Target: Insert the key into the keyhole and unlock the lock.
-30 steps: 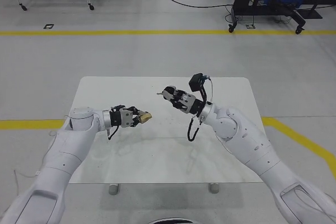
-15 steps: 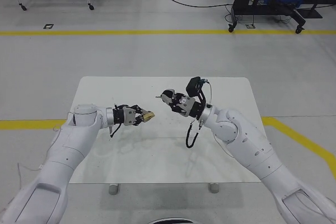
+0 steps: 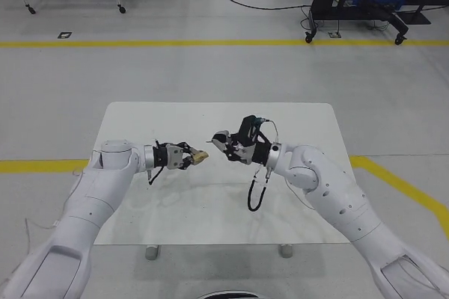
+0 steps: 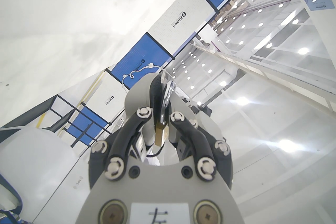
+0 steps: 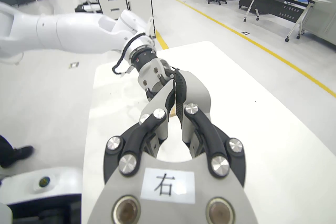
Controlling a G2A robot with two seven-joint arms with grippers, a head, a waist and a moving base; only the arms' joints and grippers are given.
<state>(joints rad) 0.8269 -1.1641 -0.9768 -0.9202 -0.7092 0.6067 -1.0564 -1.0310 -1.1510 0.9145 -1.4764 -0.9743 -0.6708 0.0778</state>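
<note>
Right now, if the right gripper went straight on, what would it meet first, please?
Probably the brass lock in the left gripper, ahead of the key in the right gripper; depth unclear.

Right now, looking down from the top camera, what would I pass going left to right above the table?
The left end effector → the brass lock it grips → the key → the right end effector holding that key.

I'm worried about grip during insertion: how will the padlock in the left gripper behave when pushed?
The padlock looks like solid brass, so it is likely rigid and heavy for its size. The left gripper pinches it on smooth metal faces, so it might slip or pivot if the key pushes off-centre.
</note>
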